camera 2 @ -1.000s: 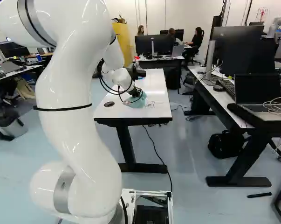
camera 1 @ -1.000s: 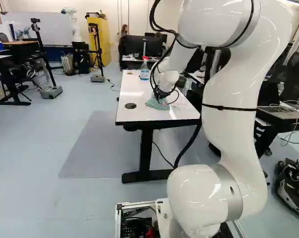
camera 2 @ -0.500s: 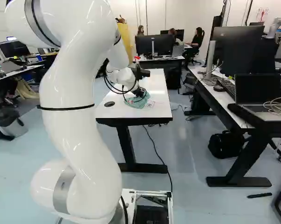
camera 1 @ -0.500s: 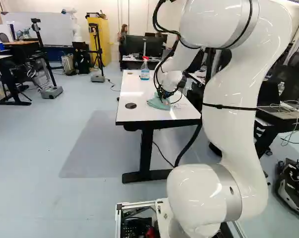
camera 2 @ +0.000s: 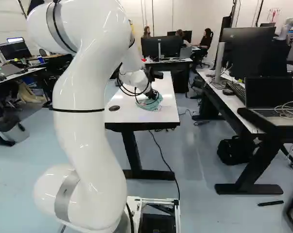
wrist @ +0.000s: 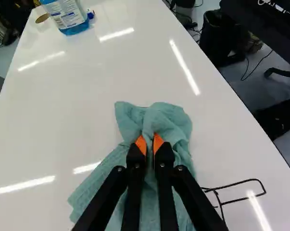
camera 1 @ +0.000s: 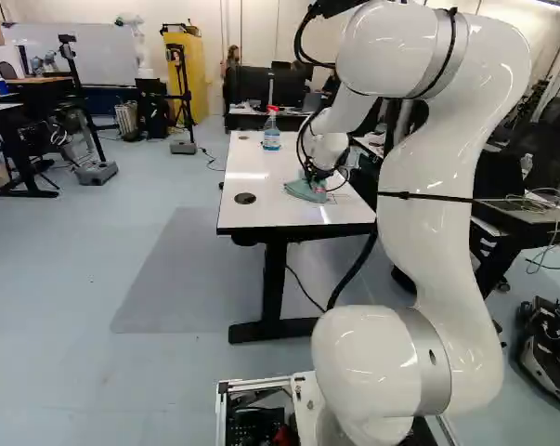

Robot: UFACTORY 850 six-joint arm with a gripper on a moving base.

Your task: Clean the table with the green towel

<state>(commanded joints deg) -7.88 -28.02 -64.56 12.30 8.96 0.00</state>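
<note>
My gripper (camera 2: 150, 95) is low over the white table (camera 2: 131, 114) in the right base view, with the green towel (camera 2: 155, 104) bunched under it. Seen from the wrist, the gripper (wrist: 150, 143) is shut on a fold of the towel (wrist: 170, 119), its orange pads pinching the cloth from both sides. The rest of the towel lies crumpled and spread on the tabletop beneath the fingers. Black marker lines (wrist: 238, 198) show on the table beside the towel, partly hidden by it.
A spray bottle with blue liquid (camera 1: 271, 137) stands toward the table's far end, with a small blue-and-white object (wrist: 90, 13) beside it. A round grommet (camera 1: 245, 198) sits near the table's left edge. Desks with a laptop (camera 2: 270, 99) and monitors stand to the right.
The arm has swung rightward in both base views, carrying the gripped towel across the tabletop, over part of the marker lines. The base has not moved.
</note>
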